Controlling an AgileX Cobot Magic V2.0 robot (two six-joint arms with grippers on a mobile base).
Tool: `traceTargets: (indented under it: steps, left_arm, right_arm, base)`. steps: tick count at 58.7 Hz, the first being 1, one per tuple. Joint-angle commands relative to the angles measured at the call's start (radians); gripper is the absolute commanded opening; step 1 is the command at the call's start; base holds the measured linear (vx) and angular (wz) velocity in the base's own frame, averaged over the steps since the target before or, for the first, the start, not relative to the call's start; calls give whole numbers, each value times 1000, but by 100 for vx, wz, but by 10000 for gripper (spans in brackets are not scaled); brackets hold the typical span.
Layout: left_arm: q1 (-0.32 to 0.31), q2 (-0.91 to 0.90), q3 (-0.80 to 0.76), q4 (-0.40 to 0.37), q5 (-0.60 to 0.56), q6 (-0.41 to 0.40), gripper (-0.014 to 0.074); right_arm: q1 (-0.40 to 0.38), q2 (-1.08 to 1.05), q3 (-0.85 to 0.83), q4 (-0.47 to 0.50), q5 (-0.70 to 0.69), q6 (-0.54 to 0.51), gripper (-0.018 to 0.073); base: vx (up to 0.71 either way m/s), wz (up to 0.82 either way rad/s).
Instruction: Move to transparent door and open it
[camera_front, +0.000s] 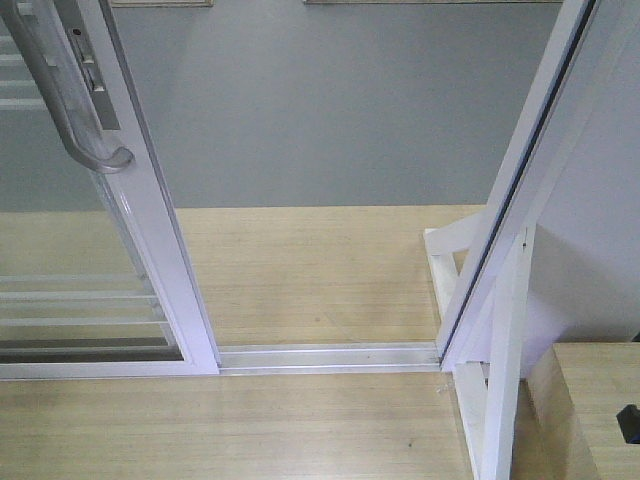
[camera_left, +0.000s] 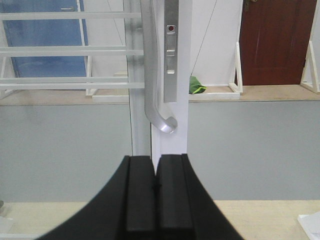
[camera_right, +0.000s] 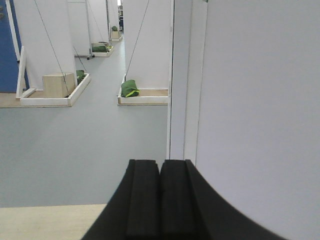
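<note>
The transparent door (camera_front: 150, 215) is seen left of the floor track (camera_front: 328, 357), its handle (camera_front: 75, 100) on the upright bordering the gap. A bare stretch of track separates that edge from the white jamb (camera_front: 520, 190). The left end effector (camera_left: 156, 200) and right end effector (camera_right: 160, 200) are pressed together, gripping nothing.

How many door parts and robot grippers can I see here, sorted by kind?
Transparent door: 1
Curved handle on it: 1
Lock plate beside the handle: 1
Floor track: 1
Black grippers, both shut with nothing between the fingers: 2, left gripper and right gripper
Total: 6
</note>
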Motion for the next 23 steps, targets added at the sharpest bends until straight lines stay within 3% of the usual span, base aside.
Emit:
traceTargets:
  steps: [1, 23]
  left_arm:
    - [4, -15, 16, -8, -85, -3, -6]
    - [4, -15, 16, -8, -85, -3, -6]
  right_arm:
    - [-1, -16, 4, -1, -79, 0, -6]
    - [-1, -16, 4, -1, -79, 0, -6]
  base:
    - [0, 0]
    - [0, 0]
